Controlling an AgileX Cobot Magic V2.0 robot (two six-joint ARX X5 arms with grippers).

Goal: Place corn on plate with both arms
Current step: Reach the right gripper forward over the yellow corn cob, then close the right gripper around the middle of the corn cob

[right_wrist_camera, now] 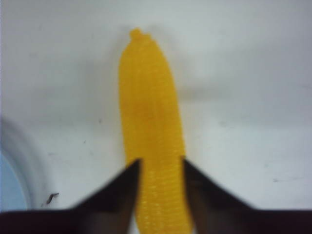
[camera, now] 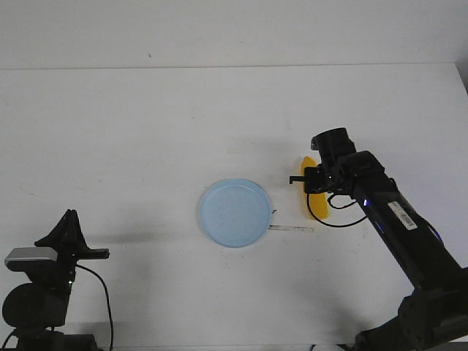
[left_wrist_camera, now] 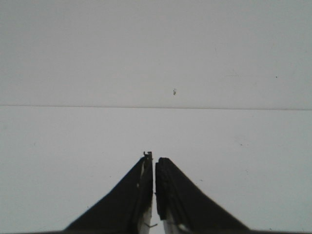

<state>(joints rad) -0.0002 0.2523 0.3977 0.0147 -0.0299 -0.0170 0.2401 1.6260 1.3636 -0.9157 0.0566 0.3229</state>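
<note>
- right gripper (right_wrist_camera: 158, 168) is opening above the corn (right_wrist_camera: 151, 122) near its thick end, not holding it yet.
- the corn lies on the white table (camera: 146, 131), just right of the pale blue plate (camera: 235, 213).
- left gripper (left_wrist_camera: 154, 168) is pinched together on nothing, parked at the near left corner.
- a plain pale wall (camera: 219, 29) rises behind the table.

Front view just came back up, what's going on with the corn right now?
The right gripper has its fingers above the corn, which lies on the white table just right of the light-blue plate. The corn isn't lifted yet. The plate has nothing on it. The left gripper is shut on nothing, parked back near its base at the table's near left corner, well away from both.
</note>
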